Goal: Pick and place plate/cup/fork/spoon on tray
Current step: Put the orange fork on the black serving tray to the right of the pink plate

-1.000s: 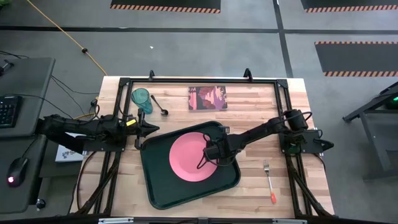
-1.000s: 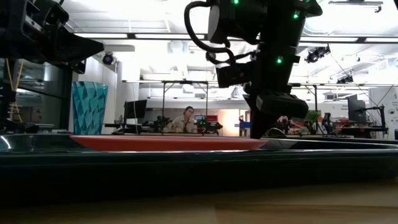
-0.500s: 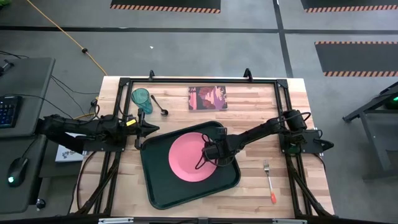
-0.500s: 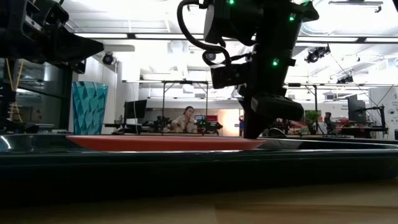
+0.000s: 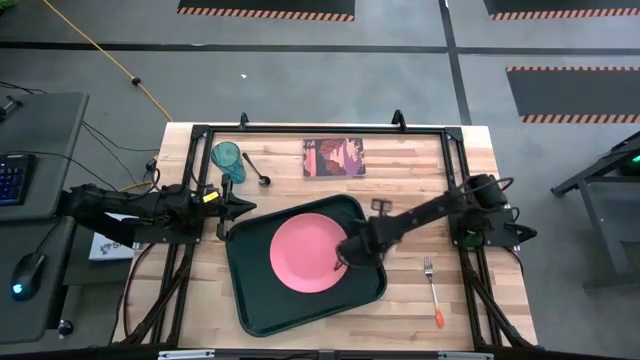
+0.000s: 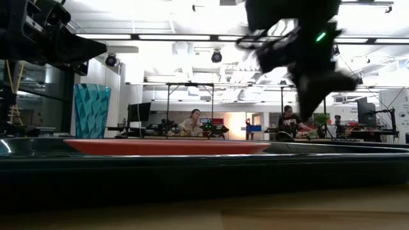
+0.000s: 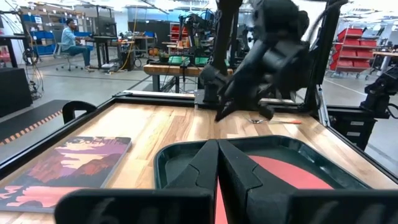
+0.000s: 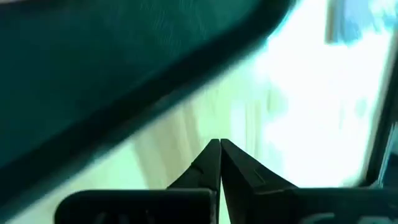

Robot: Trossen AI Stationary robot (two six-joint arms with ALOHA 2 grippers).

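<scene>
Right end effector, fingers closed and empty, has drawn back off the pink plate; plate now lies flat in the green tray, shifted slightly; placed, so fork likely next; left end effector closed, idle.

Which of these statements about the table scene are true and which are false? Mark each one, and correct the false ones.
1. The plate lies inside the tray. True.
2. The fork is on the tray. False: it lies on the bare wooden table, off the tray's right side.
3. The cup stands on the table near the far left corner, outside the tray. True.
4. The spoon rests on the plate. False: it lies on the table beside the cup.
5. The right gripper holds the plate. False: its fingers are shut on nothing, over the tray at the plate's right edge.
6. The left gripper is shut. True.
</scene>
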